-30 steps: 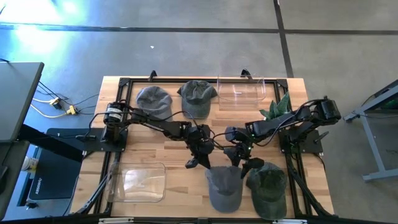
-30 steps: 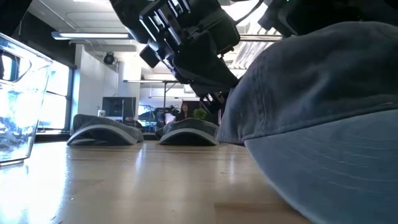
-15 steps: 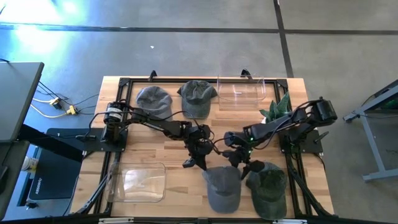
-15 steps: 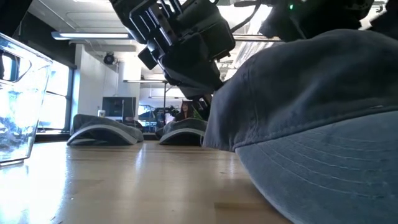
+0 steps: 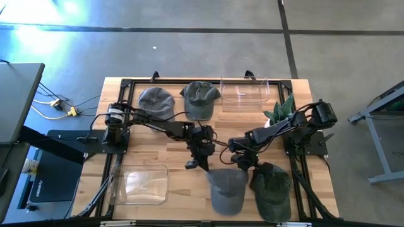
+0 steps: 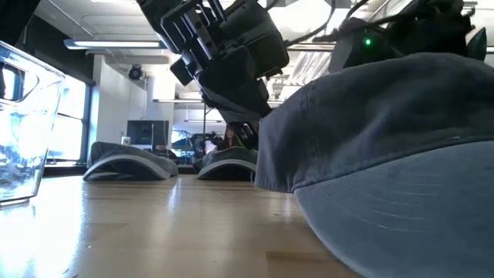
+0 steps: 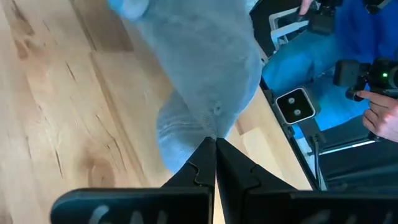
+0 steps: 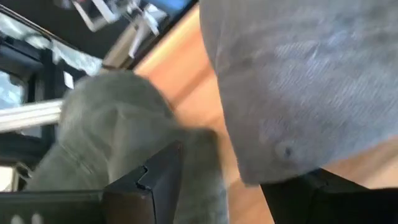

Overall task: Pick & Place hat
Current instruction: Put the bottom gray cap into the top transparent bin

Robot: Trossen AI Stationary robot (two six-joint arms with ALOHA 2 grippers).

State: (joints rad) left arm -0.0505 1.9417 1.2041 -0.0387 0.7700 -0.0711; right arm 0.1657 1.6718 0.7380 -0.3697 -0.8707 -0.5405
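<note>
A grey-blue hat [image 5: 226, 191] lies near the table's near edge and fills the low view [image 6: 386, 154]. A dark green hat [image 5: 273, 189] lies right of it. My left gripper [image 5: 201, 161] is shut at the grey hat's far left rim, as the left wrist view [image 7: 216, 142] shows. My right gripper [image 5: 245, 162] is open over the far ends of both hats. In its wrist view [image 8: 233, 165] the grey hat [image 8: 298, 74] lies by one finger and the green hat [image 8: 106, 124] by the other. Whether it touches either, I cannot tell. My left gripper pinches the grey hat's crown rim [image 7: 211, 127] between its two shut fingertips. It slants down from the table's far left. The rim [image 6: 258, 166] by the fingers stands a little above the wood, while the brim end rests on the table.
Two more hats, one grey [image 5: 156, 101] and one green-grey [image 5: 201, 98], sit at the far edge. A clear bin [image 5: 245, 93] stands far right, another [image 5: 140, 184] near left. A plant [image 5: 281, 107] stands by the right arm's base. A person's hand [image 7: 379, 118] shows beyond the table.
My right gripper has moved down toward the table, closing on the grey hat's far rim. The grey hat's far end has shifted a little toward the left. My left gripper has stayed shut at the rim.
</note>
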